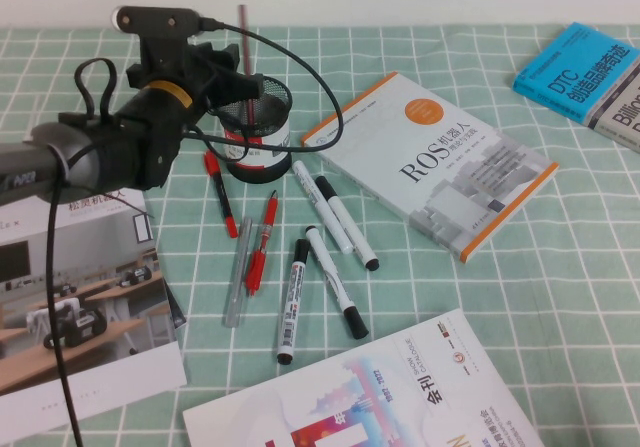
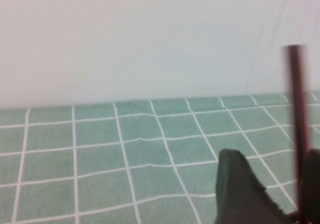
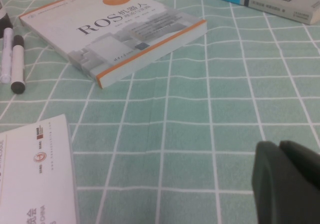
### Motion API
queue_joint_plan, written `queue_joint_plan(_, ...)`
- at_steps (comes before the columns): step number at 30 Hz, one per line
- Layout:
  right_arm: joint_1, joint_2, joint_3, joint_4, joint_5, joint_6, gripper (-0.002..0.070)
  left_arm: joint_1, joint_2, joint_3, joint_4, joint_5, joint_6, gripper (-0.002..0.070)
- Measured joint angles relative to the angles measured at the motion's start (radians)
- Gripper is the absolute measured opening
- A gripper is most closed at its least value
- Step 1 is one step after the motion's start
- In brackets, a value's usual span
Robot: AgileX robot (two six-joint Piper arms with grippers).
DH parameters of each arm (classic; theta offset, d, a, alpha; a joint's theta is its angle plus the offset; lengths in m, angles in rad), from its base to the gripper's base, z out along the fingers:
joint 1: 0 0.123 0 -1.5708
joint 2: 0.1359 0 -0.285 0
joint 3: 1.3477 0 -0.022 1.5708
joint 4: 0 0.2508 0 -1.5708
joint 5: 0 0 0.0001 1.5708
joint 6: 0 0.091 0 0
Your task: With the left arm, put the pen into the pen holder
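Since the left arm (image 1: 110,152) is already up over the pen holder (image 1: 258,127), I'd say most of the job is done: pickup and carry are finished, only the letting go is left. The left gripper (image 1: 232,85) sits right above the holder's rim, fingers (image 2: 240,191) opening to let go of the pen (image 1: 244,62), which stands upright between them, its top sticking above the gripper and its lower end already down inside the mesh. The right gripper (image 3: 287,184) hangs low over the tablecloth (image 1: 560,267), well off to the side, looks parked, and seems closed on nothing.
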Motion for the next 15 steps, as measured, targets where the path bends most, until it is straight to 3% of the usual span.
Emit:
queue_joint_plan(10,0.0,0.0,0.0,0.0,0.0,0.0,-0.0022,0.0,-0.165,0.0,0.0,0.179,0.017,0.0271)
queue_joint_plan(12,0.0,0.0,0.0,0.0,0.0,0.0,-0.0022,0.0,-0.224,0.0,0.0,0.251,0.026,0.0246)
queue_joint_plan(15,0.0,0.0,0.0,0.0,0.0,0.0,-0.0022,0.0,-0.324,0.0,0.0,0.393,0.042,0.0126)
